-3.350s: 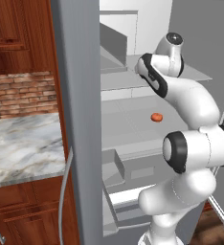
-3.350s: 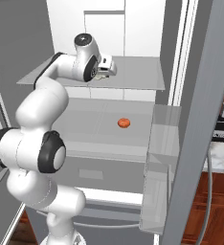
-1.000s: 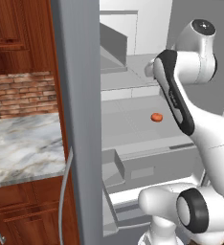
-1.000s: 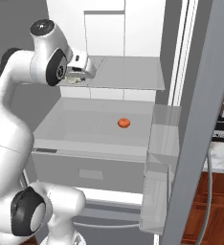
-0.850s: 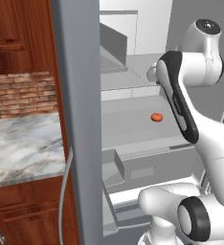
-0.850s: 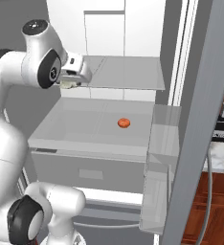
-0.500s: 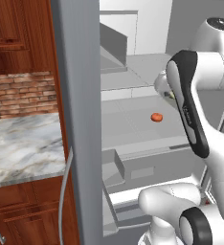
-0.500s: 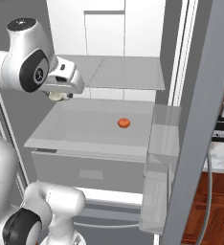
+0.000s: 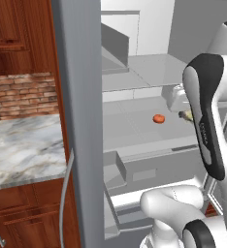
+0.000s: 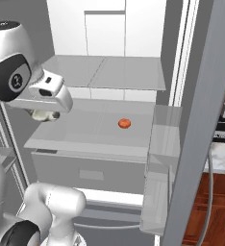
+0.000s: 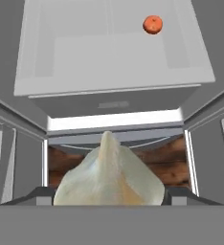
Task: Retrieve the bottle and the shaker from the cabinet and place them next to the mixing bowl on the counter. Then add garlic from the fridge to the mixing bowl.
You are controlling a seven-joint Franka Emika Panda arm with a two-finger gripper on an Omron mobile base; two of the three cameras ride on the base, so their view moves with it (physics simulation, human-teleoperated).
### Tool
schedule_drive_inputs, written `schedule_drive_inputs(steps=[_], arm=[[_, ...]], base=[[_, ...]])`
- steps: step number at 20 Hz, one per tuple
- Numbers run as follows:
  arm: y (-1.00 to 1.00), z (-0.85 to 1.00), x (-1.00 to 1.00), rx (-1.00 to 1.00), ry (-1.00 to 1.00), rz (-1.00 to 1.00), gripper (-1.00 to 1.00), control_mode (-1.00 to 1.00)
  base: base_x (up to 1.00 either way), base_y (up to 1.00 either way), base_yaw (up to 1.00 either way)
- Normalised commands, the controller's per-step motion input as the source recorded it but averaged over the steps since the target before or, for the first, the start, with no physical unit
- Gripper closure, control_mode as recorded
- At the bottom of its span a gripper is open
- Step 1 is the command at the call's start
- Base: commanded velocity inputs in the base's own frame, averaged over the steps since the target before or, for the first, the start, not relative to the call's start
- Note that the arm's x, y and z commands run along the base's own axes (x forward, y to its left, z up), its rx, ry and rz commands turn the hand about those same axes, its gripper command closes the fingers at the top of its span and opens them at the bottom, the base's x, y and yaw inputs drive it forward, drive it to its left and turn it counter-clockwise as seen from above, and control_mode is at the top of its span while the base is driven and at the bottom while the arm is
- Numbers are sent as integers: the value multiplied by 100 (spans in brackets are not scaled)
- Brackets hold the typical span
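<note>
Kitchen interior, rendered: an open grey fridge (image 10: 133, 72) occupies the middle of both base views, its door (image 9: 76, 121) standing edge-on at the left of the left base view, with a second door panel (image 10: 201, 120) at the right of the right base view. Glass shelves (image 10: 100, 129) are visible inside, with a drawer front (image 10: 90, 173) beneath the lower one. A small round orange-red item, apparently a tomato (image 10: 124, 123), sits alone on the lower shelf, towards its right-hand half in the right base view; it also appears in the left base view (image 9: 158, 118) and at the upper right of the hand view (image 11: 153, 24). To the left of the fridge, a marble-topped counter (image 9: 23, 150) runs under a brick backsplash (image 9: 21, 94), with dark wood cabinets (image 9: 18, 29) above and below. The white arm (image 9: 207, 121) rises in front of the open fridge, and its hand is held out at the level of the lower shelf, at the shelf's front left corner in the right base view. The gripper (image 10: 43, 115) is pinching the garlic (image 11: 109, 179): in the hand view the pale, pointed bulb sits between the two dark fingertips (image 11: 37, 195), one on each flank. The garlic shows as a pale lump under the hand in the right base view (image 10: 43, 115), in front of the shelf and well apart from the tomato. In the hand view the shelf and drawer lie beyond the bulb.
</note>
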Motion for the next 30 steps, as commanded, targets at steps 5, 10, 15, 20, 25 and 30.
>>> schedule_drive_inputs(steps=[5, 10, 15, 20, 25, 30], arm=[[0, -12, -60, 0, 9, 4, 100, -100], [4, -13, -31, 0, 5, 8, 100, -100], [17, -21, -26, -2, 6, 9, 100, -100], [20, -20, -27, -3, 6, 8, 100, -100], [-1, -5, -24, 0, 0, 0, 100, -100], [-1, 0, -7, 0, 0, 0, 100, 100]], base=[[0, 0, 0], [0, 0, 0], [0, 0, 0], [0, 0, 0], [0, 0, 0], [-52, -27, 0]])
